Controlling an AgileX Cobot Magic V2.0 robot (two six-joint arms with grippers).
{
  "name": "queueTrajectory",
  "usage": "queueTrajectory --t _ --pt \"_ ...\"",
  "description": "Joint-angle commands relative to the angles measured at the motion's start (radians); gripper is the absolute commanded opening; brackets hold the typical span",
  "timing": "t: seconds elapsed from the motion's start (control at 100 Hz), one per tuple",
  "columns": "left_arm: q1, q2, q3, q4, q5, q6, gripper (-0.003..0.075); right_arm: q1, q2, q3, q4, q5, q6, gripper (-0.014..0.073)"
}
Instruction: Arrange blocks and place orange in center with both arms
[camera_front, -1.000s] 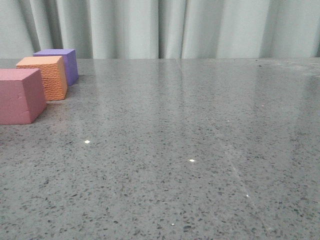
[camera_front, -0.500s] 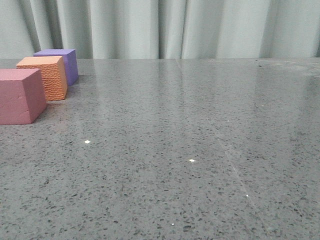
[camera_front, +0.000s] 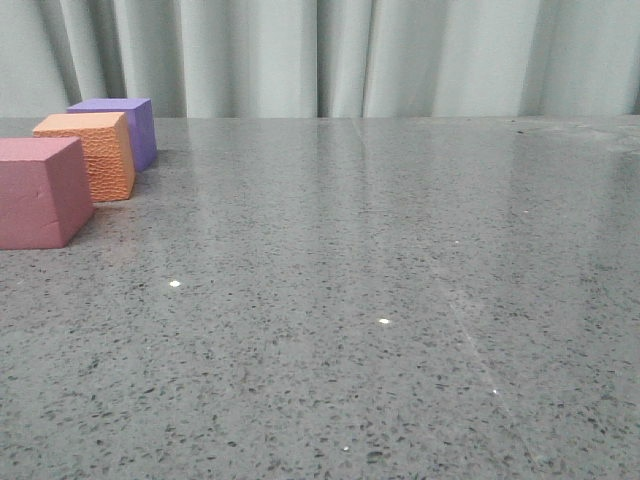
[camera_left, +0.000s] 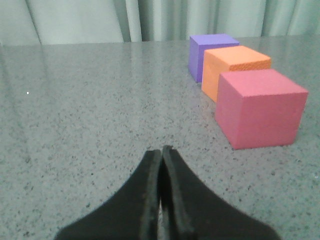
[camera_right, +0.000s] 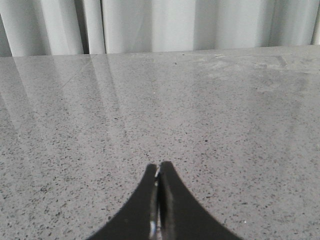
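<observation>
— Blocks, any shift in the last second?

— None. The pink foam cube (camera_front: 38, 192), rough orange foam cube (camera_front: 90, 153) and purple foam cube (camera_front: 122, 128) sit as before, a row running front to back at the grey speckled table's (camera_front: 380, 300) left edge, orange in the middle.

— Long axis?

— Cubes have none; faces sit square along the row.

— Jaws?

— Left gripper (camera_left: 161, 155) and right gripper (camera_right: 158, 170) both clenched, empty.
</observation>
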Motion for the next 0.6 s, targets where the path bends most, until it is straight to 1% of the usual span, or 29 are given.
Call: queueTrajectory --t 0.0,0.1,0.16,0.23,0.32,0.59 --pt "0.005 -0.024 0.012 -0.035 -0.092 0.013 -0.001 -0.006 -0.024 -0.014 0.0 -0.086 -0.01 -0.0067" --pt "0.005 -0.05 0.05 -0.058 -0.107 0.018 -0.001 -0.006 -0.024 -0.014 0.0 -0.086 -0.01 -0.0067" --pt "-0.003 -0.064 0.069 -0.094 -0.126 0.059 -0.001 -0.006 -0.024 -0.014 0.0 -0.086 -0.01 -0.0067" --pt "-0.012 -0.075 0.069 -0.14 -0.118 0.125 -0.001 -0.006 -0.024 -0.014 0.0 -0.086 -0.01 -0.0067" --pt "-0.017 -0.087 0.069 -0.144 -0.123 0.166 -0.001 -0.006 -0.024 -0.014 0.0 -0.086 -0.01 -0.0067" --pt "-0.015 -0.134 0.069 -0.141 -0.157 0.169 -0.001 -0.006 -0.024 -0.014 0.0 -0.086 -0.01 -0.0067"
